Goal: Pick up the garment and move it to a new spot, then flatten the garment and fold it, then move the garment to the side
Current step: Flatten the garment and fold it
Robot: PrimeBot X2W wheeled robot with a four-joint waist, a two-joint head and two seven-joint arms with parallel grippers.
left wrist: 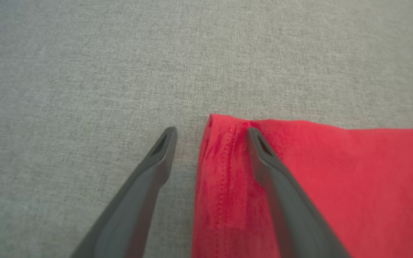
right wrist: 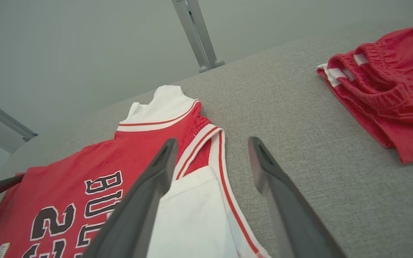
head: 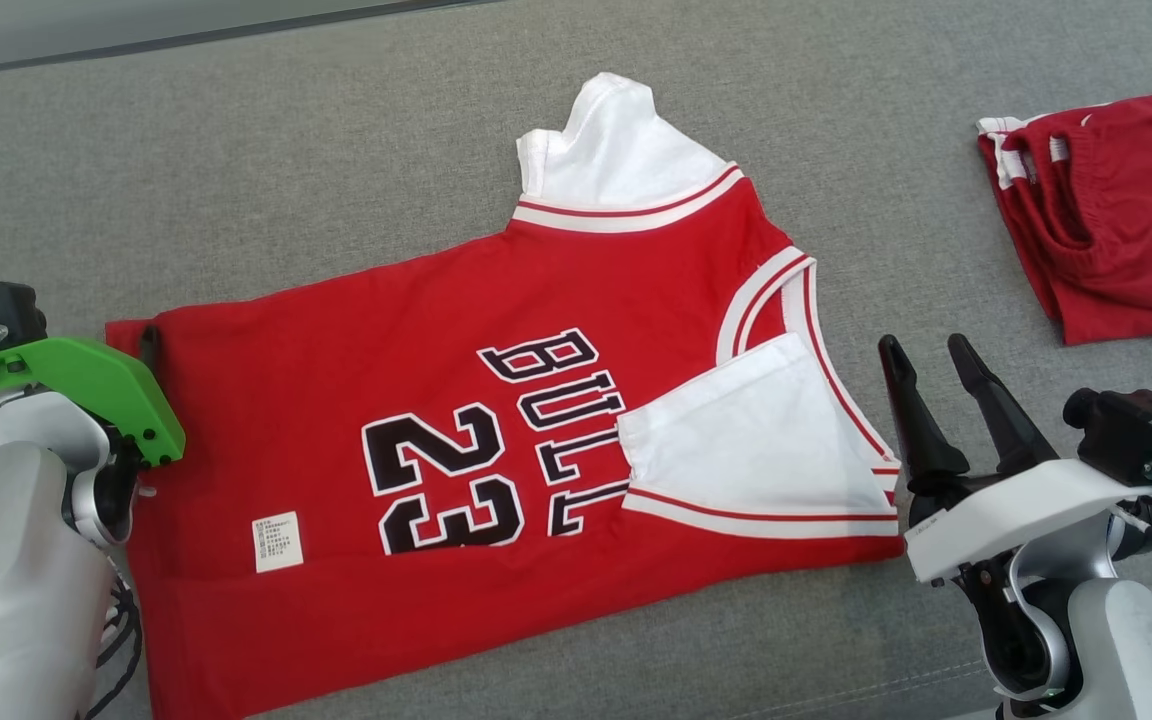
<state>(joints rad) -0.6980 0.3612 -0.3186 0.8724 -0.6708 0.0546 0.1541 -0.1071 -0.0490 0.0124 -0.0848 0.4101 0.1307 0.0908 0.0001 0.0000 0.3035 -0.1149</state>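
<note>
1. Grey woven upholstery is spread under everything as the work surface. Some drag on thin cloth is to be expected from it, so sliding the garment is judged likely to bunch it.
2. Laid flat near the middle is the red jersey, hem toward the robot's left, neck toward its right, print upward. It is judged light, soft and limp. Lifted at one point it would be expected to droop and crumple, so two well-spaced holds are advised.
3. Red shorts are seen folded well apart at the far right.
4. The right gripper is held with jaws spread wide and nothing between them, just beside the jersey's near shoulder edge.
5. The left gripper is likewise spread wide and empty. It straddles the hem's far corner, one finger over grey cloth and one over red. Whether the cloth is touched cannot be told.
6. A white sleeve is folded inward over the print. As a loose layer, it is judged liable to slip out when the jersey is lifted.
7. The hem corner, doubled and stitched, is judged the firmest place for a pinch.
8. A small care label is seen near the hem and is best left alone.
</note>
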